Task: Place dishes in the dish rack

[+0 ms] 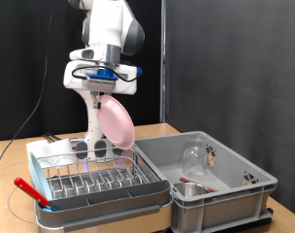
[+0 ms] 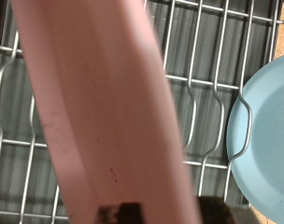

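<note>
Pink plate held on edge over the dish rack

Nearest in the exterior view, the dish rack [image 1: 99, 184] sits on the tabletop [image 1: 162, 131] with a red utensil [image 1: 31, 191] at its corner; a grey tub [image 1: 230, 170] beside it holds a clear glass [image 1: 194, 155] and a steel bowl [image 1: 189, 190]. Behind and above, the gripper [image 1: 106, 92] has its jaws pinching the pink plate [image 1: 116, 123], hanging tilted over the wires. Seating it well likely means keeping the plate's edge lined up with a gap between prongs.
</note>
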You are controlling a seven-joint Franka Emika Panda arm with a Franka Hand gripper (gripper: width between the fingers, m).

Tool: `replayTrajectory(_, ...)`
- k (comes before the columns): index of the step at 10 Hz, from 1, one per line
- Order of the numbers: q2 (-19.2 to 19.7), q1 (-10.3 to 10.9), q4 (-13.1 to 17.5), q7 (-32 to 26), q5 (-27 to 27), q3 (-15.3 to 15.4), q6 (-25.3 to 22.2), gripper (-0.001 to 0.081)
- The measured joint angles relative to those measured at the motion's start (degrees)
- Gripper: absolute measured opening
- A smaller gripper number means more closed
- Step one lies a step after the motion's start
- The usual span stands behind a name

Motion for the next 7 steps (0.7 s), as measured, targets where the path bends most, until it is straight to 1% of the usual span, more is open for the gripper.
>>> replayTrajectory(1, 0.01, 0.31, -0.12, -2.17, -0.27, 0.01, -0.68, 0.0041)
replayTrajectory(2, 0.06, -0.07, -0.24, -1.75, -1.81, 0.54, -0.90, 0.0041)
replayTrajectory(3, 0.44, -1.62, -0.31, 1.66, -4.75, 2.12, -1.11, 0.0041)
replayTrajectory(4, 1.19, -3.94, -0.19, 6.55, -8.23, 3.89, -0.93, 0.0041)
replayTrajectory(5, 2.05, -6.84, 0.07, 11.56, -11.77, 5.47, -0.15, 0.0041)
replayTrajectory(6, 3.71, -9.41, 0.88, 15.23, -13.82, 7.11, 0.70, 0.0041)
replayTrajectory(7, 3.65, -9.15, 0.77, 13.65, -13.49, 7.08, 0.44, 0.0041)
